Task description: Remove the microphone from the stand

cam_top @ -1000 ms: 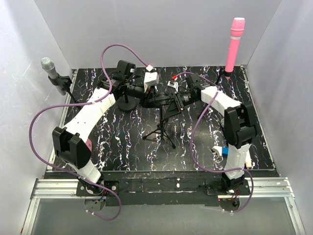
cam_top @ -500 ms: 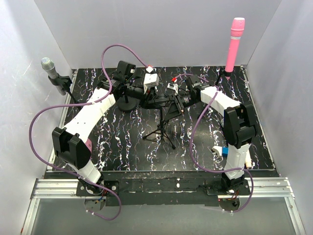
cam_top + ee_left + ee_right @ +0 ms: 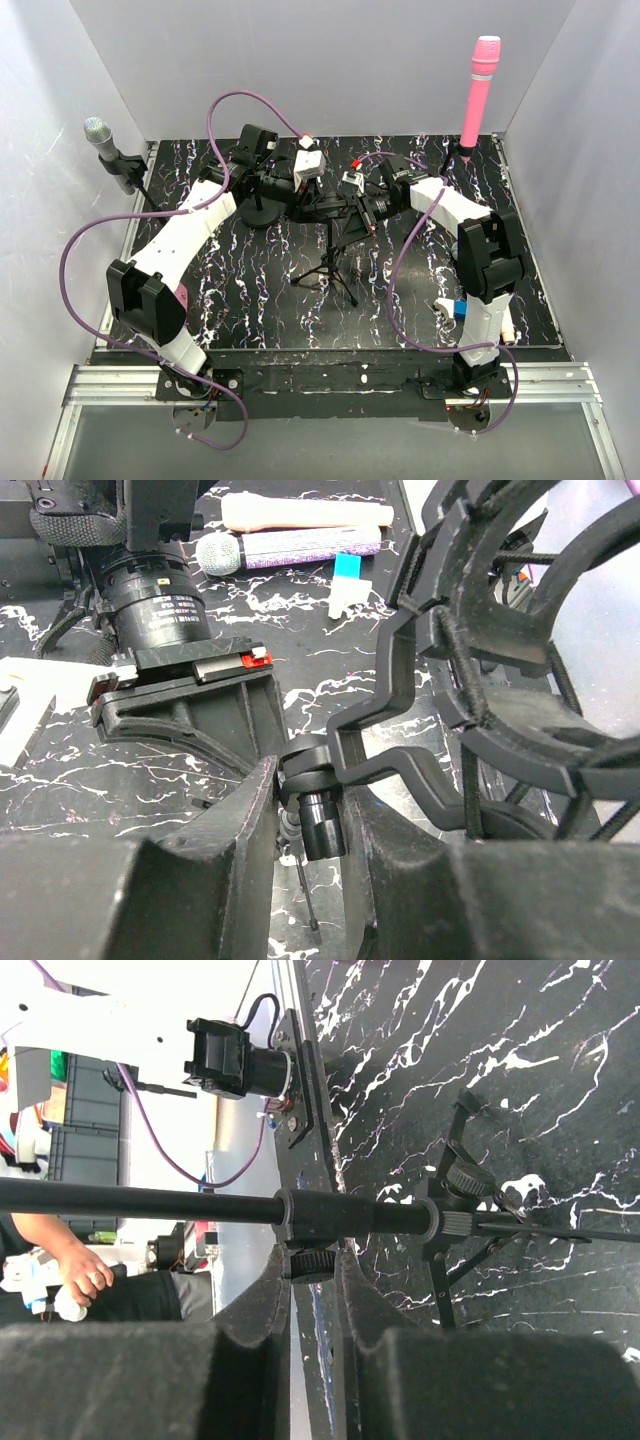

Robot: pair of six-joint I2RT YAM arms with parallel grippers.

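Note:
A black tripod stand (image 3: 328,262) stands mid-table between both grippers. My left gripper (image 3: 318,204) (image 3: 312,810) is shut on the swivel joint (image 3: 312,770) under the stand's black shock mount (image 3: 520,680). No microphone sits in that ring. My right gripper (image 3: 352,211) (image 3: 313,1265) is shut on the knurled knob (image 3: 313,1263) of the clamp collar on the stand's pole (image 3: 150,1200). A grey microphone (image 3: 98,135) sits clipped on a stand by the left wall. A pink microphone (image 3: 480,85) stands upright at the back right.
A round black base (image 3: 262,213) lies behind the left gripper. A silver-headed microphone (image 3: 290,548) and a peach one (image 3: 300,510) lie on the marbled table (image 3: 250,310) near the right arm's base. White walls close in the left, back and right sides.
The right gripper's jaws have narrowed onto the pole's knob and the gripper has crept slightly down. The left arm and the stand have not moved.

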